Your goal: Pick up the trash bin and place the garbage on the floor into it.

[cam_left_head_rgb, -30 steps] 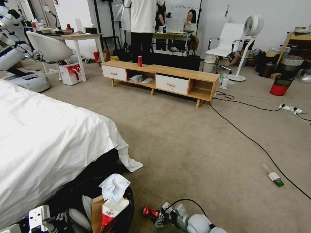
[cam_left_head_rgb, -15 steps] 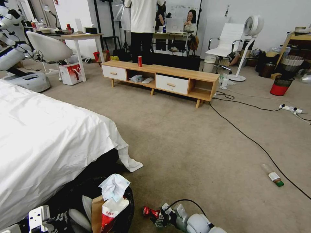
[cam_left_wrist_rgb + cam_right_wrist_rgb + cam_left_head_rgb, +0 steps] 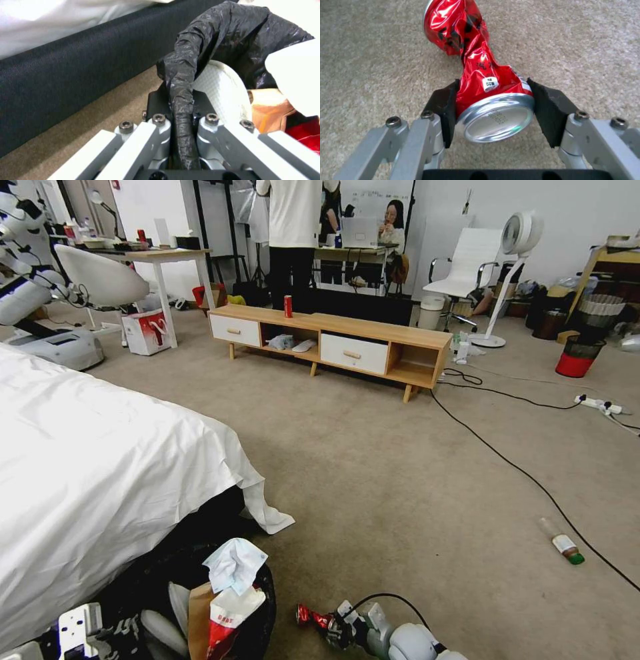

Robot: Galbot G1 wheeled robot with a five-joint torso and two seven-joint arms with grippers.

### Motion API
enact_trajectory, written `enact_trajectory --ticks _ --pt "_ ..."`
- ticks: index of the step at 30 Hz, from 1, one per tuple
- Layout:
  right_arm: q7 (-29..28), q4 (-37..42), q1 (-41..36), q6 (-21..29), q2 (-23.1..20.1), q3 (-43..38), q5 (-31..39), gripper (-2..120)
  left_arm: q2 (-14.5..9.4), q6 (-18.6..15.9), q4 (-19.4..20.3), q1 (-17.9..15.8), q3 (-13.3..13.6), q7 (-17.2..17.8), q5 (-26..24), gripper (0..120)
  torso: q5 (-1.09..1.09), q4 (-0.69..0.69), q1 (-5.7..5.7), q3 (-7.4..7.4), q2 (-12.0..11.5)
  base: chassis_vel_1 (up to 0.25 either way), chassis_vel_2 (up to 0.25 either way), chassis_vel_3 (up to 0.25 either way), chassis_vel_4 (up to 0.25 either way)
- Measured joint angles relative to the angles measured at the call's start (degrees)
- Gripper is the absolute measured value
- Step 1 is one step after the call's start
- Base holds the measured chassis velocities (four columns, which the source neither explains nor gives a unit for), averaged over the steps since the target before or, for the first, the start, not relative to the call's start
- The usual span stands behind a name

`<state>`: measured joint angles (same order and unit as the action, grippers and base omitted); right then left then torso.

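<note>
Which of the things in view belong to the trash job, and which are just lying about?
Job: trash bin, its rim clamped in the left gripper; crushed can on the floor, between the pads of the right gripper; bottle on the carpet; tissue, snack packet and paper bag already in the bin.

Lying about: upright can on the cabinet; red-bottomed bin; fan; cables.

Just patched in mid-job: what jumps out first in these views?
The right gripper is shut on the crushed red can, low over the carpet. The left gripper pinches the trash bin by its black-lined rim beside the bed. A green-capped bottle lies farther right.
</note>
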<state>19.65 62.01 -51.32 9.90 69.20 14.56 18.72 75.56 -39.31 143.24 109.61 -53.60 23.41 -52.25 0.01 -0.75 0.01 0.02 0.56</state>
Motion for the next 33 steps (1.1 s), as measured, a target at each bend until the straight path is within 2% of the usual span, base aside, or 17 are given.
enact_trajectory --ticks 10,14,17,20,21,23,25,27,29,31,33 --pt "0.01 1.91 -1.12 -0.37 -0.41 -3.45 -0.23 48 0.14 -0.02 0.0 0.01 0.19 0.03 0.05 4 0.01 -0.01 0.0 0.01 0.0 0.0 0.0 0.0 0.0" --pt "0.22 6.74 -2.47 -2.36 -3.13 -8.41 1.0 48 0.05 -0.02 0.0 -0.01 0.84 0.04 0.22 4 0.0 -0.01 0.01 0.01 0.0 0.0 0.0 0.0 0.0" --pt "0.3 11.05 -3.74 -4.03 -5.5 -12.13 4.19 48 -0.12 -0.03 0.0 0.07 1.27 0.01 0.23 4 -0.01 -0.01 0.0 0.01 0.0 0.0 0.0 0.0 0.0" --pt "0.26 19.39 -6.43 -5.51 -9.68 -17.47 11.05 48 -0.87 -0.03 0.0 0.14 1.62 -0.17 -0.04 4 0.01 0.0 0.0 0.01 0.0 0.0 0.0 0.0 0.0" --pt "0.26 19.39 -6.43 -5.51 -9.68 -17.47 11.05 48 -0.87 -0.03 0.0 0.14 1.62 -0.17 -0.04 4 0.01 0.0 0.0 0.01 0.0 0.0 0.0 0.0 0.0" --pt "0.44 27.0 -8.6 -6.29 -12.71 -21.37 15.3 48 -1.46 -0.03 0.0 0.05 2.08 -0.23 -0.34 4 0.01 -0.03 0.0 0.0 0.0 0.0 0.0 0.0 0.0" --pt "0.61 29.07 -9.13 -6.49 -13.41 -22.44 16.39 48 -1.56 -0.03 0.0 0.02 2.28 -0.24 -0.37 4 -0.01 -0.01 0.0 0.0 0.0 0.0 0.0 0.0 0.0" --pt "1.75 35.81 -10.55 -7.01 -15.3 -25.41 20.64 48 -1.86 -0.03 0.0 -0.1 2.9 -0.26 -0.38 4 0.01 0.0 0.0 0.0 0.0 0.0 0.0 0.0 0.0" --pt "1.96 36.51 -10.65 -7.14 -15.49 -25.72 21.14 48 -1.89 -0.04 0.0 -0.1 2.94 -0.26 -0.38 4 0.01 0.0 0.0 0.0 0.0 0.0 0.0 0.0 0.0" --pt "4.78 42.84 -10.66 -8.96 -16.95 -27.58 26.99 48 -2.31 -0.05 0.0 -0.05 3.43 -0.41 -0.37 4 0.0 -0.01 0.0 0.0 0.0 0.0 0.0 0.0 0.0" --pt "5.61 44.35 -10.2 -9.29 -17.12 -27.59 28.97 48 -2.37 -0.05 0.0 0.03 3.58 -0.5 -0.38 4 0.0 -0.01 0.0 0.0 0.0 0.0 0.0 0.0 0.0"
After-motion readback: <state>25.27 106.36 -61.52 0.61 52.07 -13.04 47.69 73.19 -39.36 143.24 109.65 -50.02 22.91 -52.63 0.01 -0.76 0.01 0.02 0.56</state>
